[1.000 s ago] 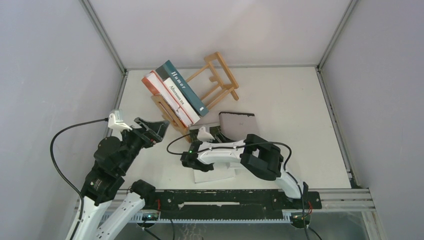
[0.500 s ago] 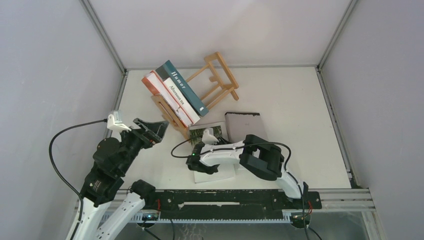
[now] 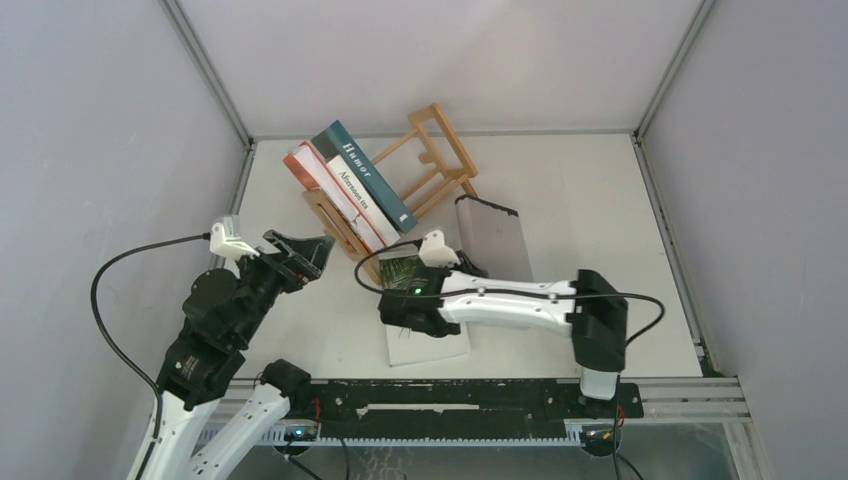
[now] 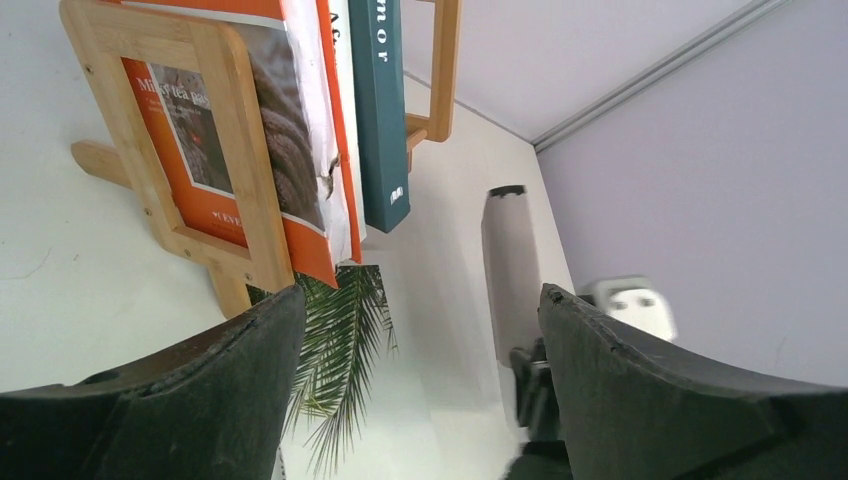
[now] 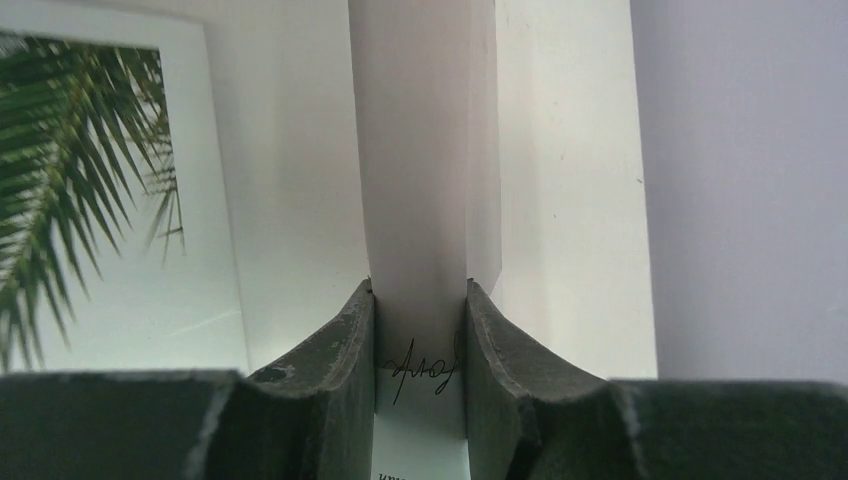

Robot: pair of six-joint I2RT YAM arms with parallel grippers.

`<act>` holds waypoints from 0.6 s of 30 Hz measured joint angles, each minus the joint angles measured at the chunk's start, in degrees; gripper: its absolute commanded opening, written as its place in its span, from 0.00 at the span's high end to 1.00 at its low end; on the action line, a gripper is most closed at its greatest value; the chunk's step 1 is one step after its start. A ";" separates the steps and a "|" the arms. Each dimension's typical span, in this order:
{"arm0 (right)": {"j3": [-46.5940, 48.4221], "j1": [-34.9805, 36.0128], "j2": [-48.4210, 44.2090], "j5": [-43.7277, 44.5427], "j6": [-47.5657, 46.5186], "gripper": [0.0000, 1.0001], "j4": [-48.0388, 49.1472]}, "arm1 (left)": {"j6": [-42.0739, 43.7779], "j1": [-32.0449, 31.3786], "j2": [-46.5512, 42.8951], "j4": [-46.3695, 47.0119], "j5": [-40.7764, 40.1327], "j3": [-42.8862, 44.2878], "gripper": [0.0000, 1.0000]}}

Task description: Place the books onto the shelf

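Three books on rack: an orange-red book (image 3: 303, 163), a white book (image 3: 352, 195) and a teal book (image 3: 368, 172) lean side by side, spines up, at the left end of the wooden book rack (image 3: 441, 150), which sits at an angle toward the back of the table (image 3: 590, 230).
Spine writing: the teal book reads "Humor"; the white book reads "Afternoon tea".
Orange-red cover: the left wrist view shows a photograph and white lettering, cut off by the rack's ladder-like end and not legible in full.
Right gripper (image 5: 418, 292): clenched on the grey-white book (image 3: 490, 235), with one finger pressed to each face near its edge.
Grey-white book: raised on edge and leaning, just right of the rack's near end. Whether its lower edge meets the table cannot be told.
Mark on it: a dark handwritten scrawl like a signature sits between the fingers, unreadable.
Palm-leaf book (image 3: 430, 345): lies flat on the table, cover up, in front of the rack and partly under the right arm. It shows green fronds on white.
Left gripper (image 4: 420, 297): released, jaws wide apart, grasping nothing. It hovers left of the rack, facing it.
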 measured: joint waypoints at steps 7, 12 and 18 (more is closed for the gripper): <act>1.90 -0.04 -12.85 -0.20 -5.31 0.72 2.47 | 0.00 0.00 1.29 -0.02 -0.46 1.03 0.11; 1.25 -0.85 -24.04 -3.63 -18.53 0.71 15.63 | 0.07 0.00 1.99 -0.07 -1.07 2.16 0.10; 0.96 -4.70 -33.18 -9.94 -35.41 0.70 34.21 | 0.15 0.00 2.54 -0.09 -1.51 3.10 0.11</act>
